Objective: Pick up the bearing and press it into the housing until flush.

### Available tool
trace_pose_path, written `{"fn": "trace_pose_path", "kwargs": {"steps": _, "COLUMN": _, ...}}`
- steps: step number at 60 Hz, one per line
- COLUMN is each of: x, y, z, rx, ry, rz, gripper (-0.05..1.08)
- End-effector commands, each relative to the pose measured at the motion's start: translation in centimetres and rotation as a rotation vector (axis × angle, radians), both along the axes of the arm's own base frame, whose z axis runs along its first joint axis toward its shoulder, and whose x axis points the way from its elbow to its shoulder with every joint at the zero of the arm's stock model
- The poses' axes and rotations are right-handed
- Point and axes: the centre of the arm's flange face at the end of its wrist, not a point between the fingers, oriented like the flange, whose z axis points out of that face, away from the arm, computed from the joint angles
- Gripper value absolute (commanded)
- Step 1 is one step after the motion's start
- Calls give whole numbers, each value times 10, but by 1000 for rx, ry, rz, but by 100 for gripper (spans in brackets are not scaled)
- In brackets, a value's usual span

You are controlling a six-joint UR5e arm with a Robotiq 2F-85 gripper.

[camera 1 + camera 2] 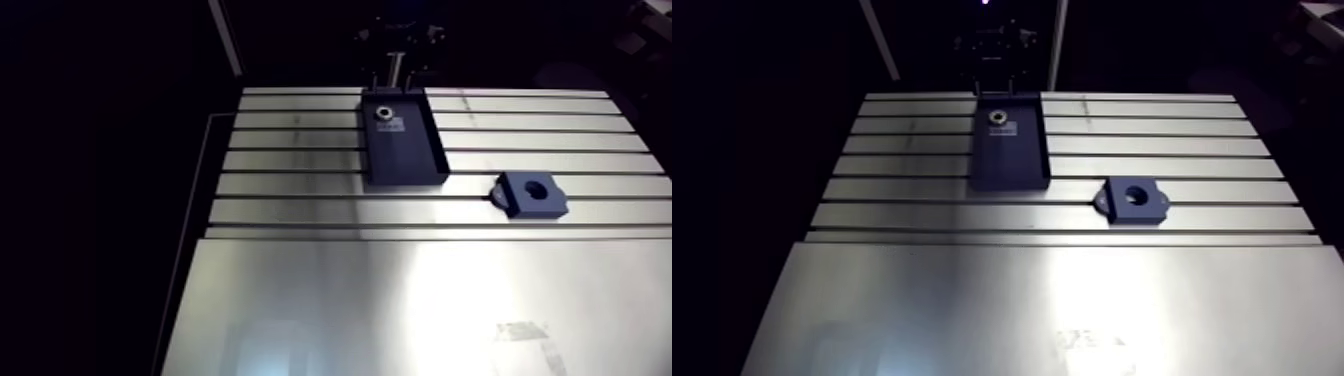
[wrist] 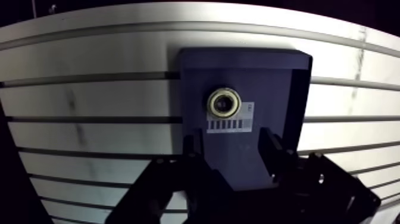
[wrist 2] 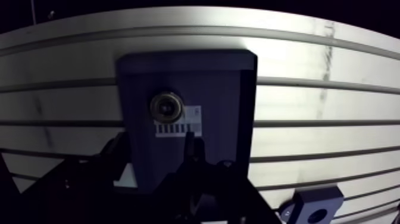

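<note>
A small metal ring bearing (image 2: 224,103) lies in a dark blue tray (image 2: 280,89), next to a white barcode label (image 2: 226,126). In the arm view the bearing (image 1: 381,112) sits at the tray's far end. My gripper (image 2: 229,140) hovers over the tray, open, with nothing held between its fingers; the bearing is just ahead of the fingertips. The housing (image 1: 533,193), a dark blue block with a round bore, rests on the table to the right of the tray, apart from it. In the arm view the gripper (image 1: 397,72) hangs dimly above the tray's far edge.
The slotted aluminium table (image 1: 300,160) has grooves running across it, and a smooth plate (image 1: 350,310) covers its near part. The tray has raised walls along its sides. The table's left edge (image 1: 205,180) drops into darkness.
</note>
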Motion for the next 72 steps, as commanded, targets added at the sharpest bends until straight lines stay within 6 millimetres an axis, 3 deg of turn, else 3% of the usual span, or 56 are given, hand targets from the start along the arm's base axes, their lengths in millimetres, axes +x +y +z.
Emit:
{"fn": "trace_pose_path", "kwargs": {"steps": 1, "x": 0, "y": -3, "z": -9, "rx": 1, "ry": 0, "rz": 4, "gripper": 42}}
{"fn": "trace_pose_path", "kwargs": {"steps": 72, "x": -5, "y": 3, "z": -28, "rx": 2, "ry": 12, "rz": 4, "gripper": 45}}
